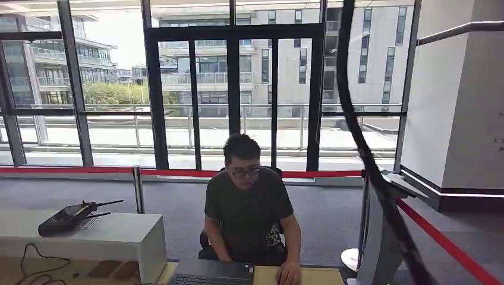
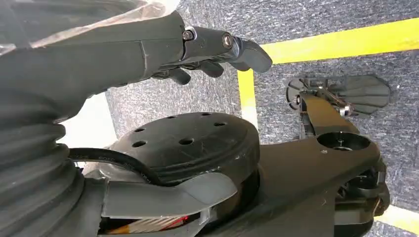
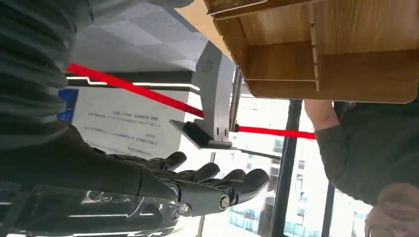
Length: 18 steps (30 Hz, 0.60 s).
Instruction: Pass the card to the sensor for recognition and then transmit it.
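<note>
The left hand (image 2: pixel 217 52) hung low over the floor, fingers loosely curled on nothing; the right hand (image 3: pixel 207 185) was raised, well short of the grey sensor stand (image 3: pixel 213 98), fingers nearly straight and holding nothing. No card could be made out, so the task looked barely begun; the person (image 1: pixel 249 208) sat left of the stand.
</note>
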Available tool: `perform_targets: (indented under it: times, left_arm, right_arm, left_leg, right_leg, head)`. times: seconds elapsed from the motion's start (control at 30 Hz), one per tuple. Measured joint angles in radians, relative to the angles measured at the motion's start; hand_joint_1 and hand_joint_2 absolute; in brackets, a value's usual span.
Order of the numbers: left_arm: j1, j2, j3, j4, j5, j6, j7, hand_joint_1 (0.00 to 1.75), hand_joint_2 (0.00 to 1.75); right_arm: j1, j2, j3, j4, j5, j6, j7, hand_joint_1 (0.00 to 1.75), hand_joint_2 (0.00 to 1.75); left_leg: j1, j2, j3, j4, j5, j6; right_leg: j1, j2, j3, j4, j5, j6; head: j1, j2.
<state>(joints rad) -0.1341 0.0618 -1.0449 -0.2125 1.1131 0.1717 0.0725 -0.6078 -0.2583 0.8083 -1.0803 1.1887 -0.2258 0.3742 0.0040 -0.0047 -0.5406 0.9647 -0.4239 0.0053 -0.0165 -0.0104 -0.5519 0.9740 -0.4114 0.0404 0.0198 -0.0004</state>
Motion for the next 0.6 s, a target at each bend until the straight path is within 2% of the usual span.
perform_targets:
  times: [0.6]
  left_arm:
    - [0.0,0.001,0.0,0.0,0.008,0.009,0.006,0.0,1.75]
  right_arm:
    - [-0.034,0.072,-0.002,0.188,0.04,-0.003,-0.029,0.0,1.75]
  left_leg:
    - [0.0,0.0,0.0,0.0,0.0,0.0]
  right_leg:
    - [0.0,0.0,0.0,0.0,0.0,0.0]
  head:
    - [0.0,0.0]
